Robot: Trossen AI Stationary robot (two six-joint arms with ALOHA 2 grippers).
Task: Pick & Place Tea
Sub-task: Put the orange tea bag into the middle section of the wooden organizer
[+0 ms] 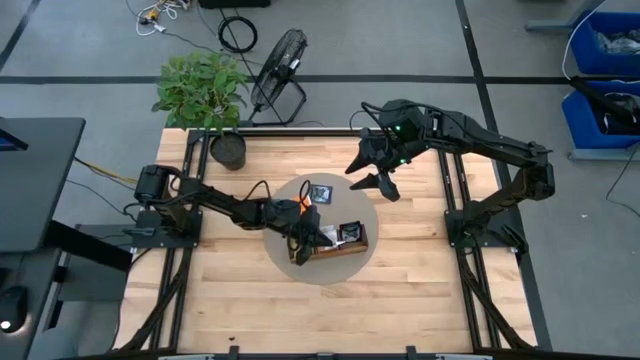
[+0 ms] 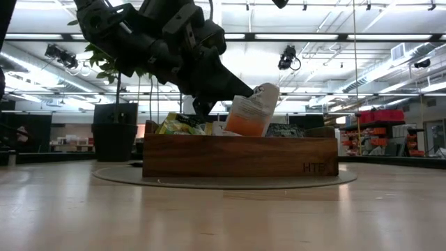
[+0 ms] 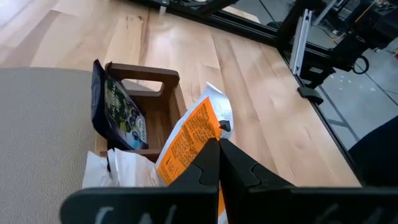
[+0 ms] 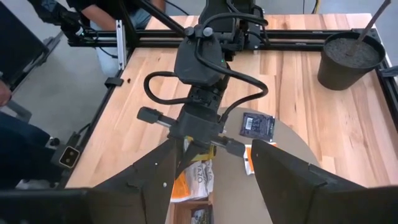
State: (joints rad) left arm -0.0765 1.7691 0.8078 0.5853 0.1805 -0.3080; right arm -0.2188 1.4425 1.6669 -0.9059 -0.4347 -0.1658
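**Lowering an orange packet into the tray**

Holding the orange tea packet [image 3: 193, 134] between pressed-together fingers, your left gripper [image 1: 305, 243] sits right over the wooden tray [image 2: 240, 157] on the round grey mat [image 1: 285, 262]. In the low view the packet [image 2: 252, 111] hangs tilted, its lower edge just dipping behind the tray's front wall, upper end leaning away from the arm. Judge that as a placement nearly finished but not released.

What your next move turns on: the packet lies directly below the left fingers, its long axis running slantwise down into the tray, and the left wrist view shows the compartment beneath it already crowded with a white packet [image 3: 118, 171], while a dark blue packet [image 3: 118, 112] stands upright in the neighbouring section. You probably need to go straight down along that slant before letting go, or it may tip over the wall.

Your right gripper [image 1: 375, 180] waits with fingers spread, well apart above the far side of the table. A loose dark packet [image 1: 320, 193] lies flat on the mat between the two arms, nearer the left one.
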